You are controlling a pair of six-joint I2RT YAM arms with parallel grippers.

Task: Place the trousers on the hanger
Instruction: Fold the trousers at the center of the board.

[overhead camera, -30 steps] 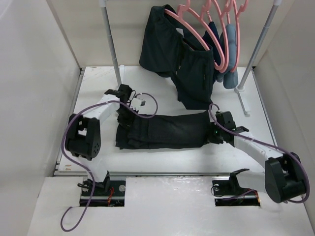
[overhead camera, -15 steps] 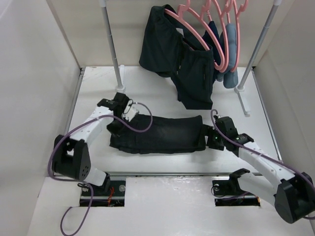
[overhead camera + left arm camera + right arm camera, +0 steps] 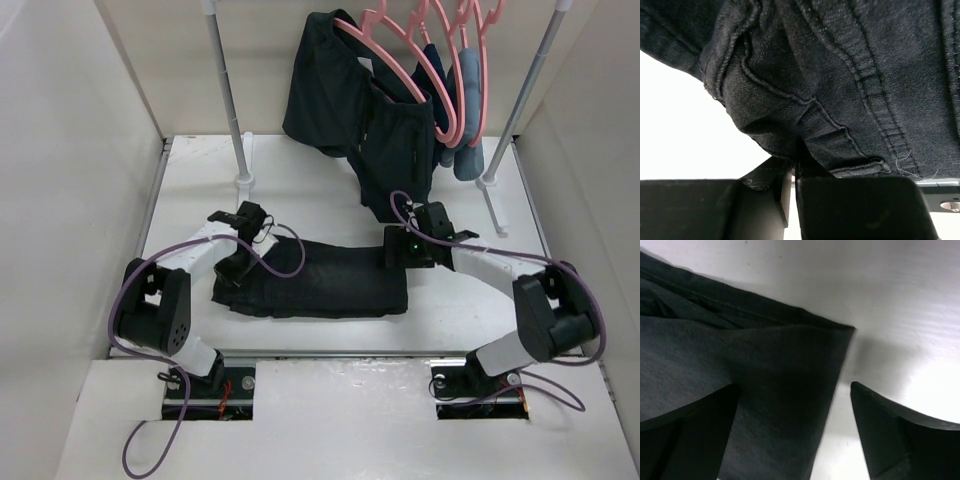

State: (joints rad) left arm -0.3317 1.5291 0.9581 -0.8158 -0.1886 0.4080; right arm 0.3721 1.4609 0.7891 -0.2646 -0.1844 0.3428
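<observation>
The trousers (image 3: 320, 280) lie folded in a long black band across the white table (image 3: 300, 190). My left gripper (image 3: 235, 268) is shut on their left end; in the left wrist view its jaws (image 3: 795, 165) pinch a seamed denim fold (image 3: 850, 75). My right gripper (image 3: 395, 248) hangs open over the band's far right corner. In the right wrist view its fingers (image 3: 794, 385) straddle the cloth's edge (image 3: 715, 355) without holding it. Several pink hangers (image 3: 400, 60) hang on the rail at the back.
A shorter black garment (image 3: 350, 110) hangs from one pink hanger, with navy and light-blue garments (image 3: 465, 90) beside it. Rail posts stand at the back left (image 3: 228, 90) and back right (image 3: 520, 100). White walls close in both sides.
My right gripper has opened and let go of the trousers' right end, then shifted back and left. The left gripper, still shut, has drawn the trousers a little leftward.
</observation>
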